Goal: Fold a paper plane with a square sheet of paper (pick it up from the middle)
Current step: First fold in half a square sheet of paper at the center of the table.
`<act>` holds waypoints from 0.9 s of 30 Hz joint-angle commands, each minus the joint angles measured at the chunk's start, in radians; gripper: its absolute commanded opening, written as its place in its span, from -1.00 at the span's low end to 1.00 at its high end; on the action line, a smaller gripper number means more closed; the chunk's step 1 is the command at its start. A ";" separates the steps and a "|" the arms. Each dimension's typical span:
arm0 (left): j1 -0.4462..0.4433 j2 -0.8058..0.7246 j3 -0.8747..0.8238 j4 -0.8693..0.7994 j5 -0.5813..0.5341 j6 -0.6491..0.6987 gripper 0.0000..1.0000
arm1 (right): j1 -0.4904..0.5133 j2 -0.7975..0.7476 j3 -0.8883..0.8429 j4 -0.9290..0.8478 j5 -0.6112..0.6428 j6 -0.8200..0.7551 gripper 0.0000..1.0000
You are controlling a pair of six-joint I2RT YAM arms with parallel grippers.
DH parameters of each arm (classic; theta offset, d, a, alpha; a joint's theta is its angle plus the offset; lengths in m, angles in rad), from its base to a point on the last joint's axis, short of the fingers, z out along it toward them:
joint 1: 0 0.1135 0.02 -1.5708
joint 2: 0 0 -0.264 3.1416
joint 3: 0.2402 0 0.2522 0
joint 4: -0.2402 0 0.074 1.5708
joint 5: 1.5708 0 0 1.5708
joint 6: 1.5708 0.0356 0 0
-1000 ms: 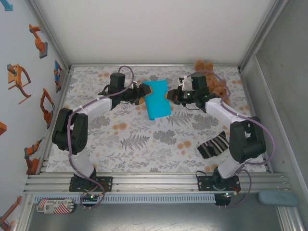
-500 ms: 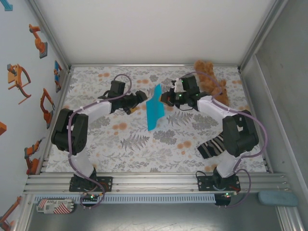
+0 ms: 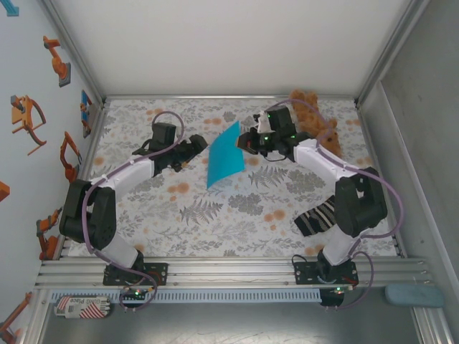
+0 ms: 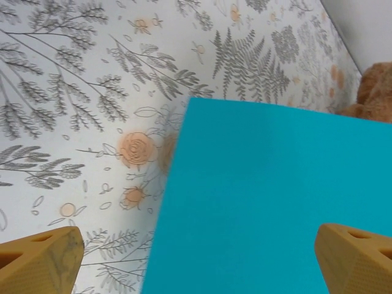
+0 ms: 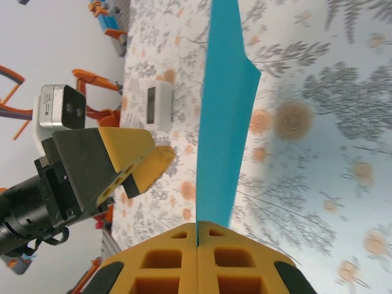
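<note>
The square sheet of paper (image 3: 224,156) is bright cyan and hangs tilted above the middle of the table. My right gripper (image 3: 246,142) is shut on its right edge. In the right wrist view the paper (image 5: 223,116) runs edge-on away from the shut right gripper (image 5: 198,236). My left gripper (image 3: 195,149) stands open just left of the sheet, apart from it. In the left wrist view the paper (image 4: 275,196) lies ahead, between the spread orange fingertips (image 4: 40,266), with no contact. The open left gripper (image 5: 131,162) also shows in the right wrist view.
A brown teddy bear (image 3: 315,118) sits at the back right, behind the right arm, and its edge (image 4: 375,89) shows in the left wrist view. A dark striped cloth (image 3: 318,215) lies at the front right. The floral tablecloth (image 3: 179,208) is walled on three sides.
My left gripper opened wide and drew back left. My right gripper turned the sheet and carried it slightly left.
</note>
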 commanded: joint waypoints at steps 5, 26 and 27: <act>0.006 -0.023 -0.016 -0.028 -0.023 0.037 0.93 | -0.034 -0.107 0.079 -0.331 0.171 -0.215 -1.00; -0.010 -0.006 -0.101 0.060 0.039 -0.049 0.93 | 0.085 0.167 0.000 0.080 0.024 0.004 -1.00; -0.016 -0.001 -0.101 0.059 0.041 -0.051 0.93 | 0.085 0.172 -0.016 0.090 0.032 0.005 -1.00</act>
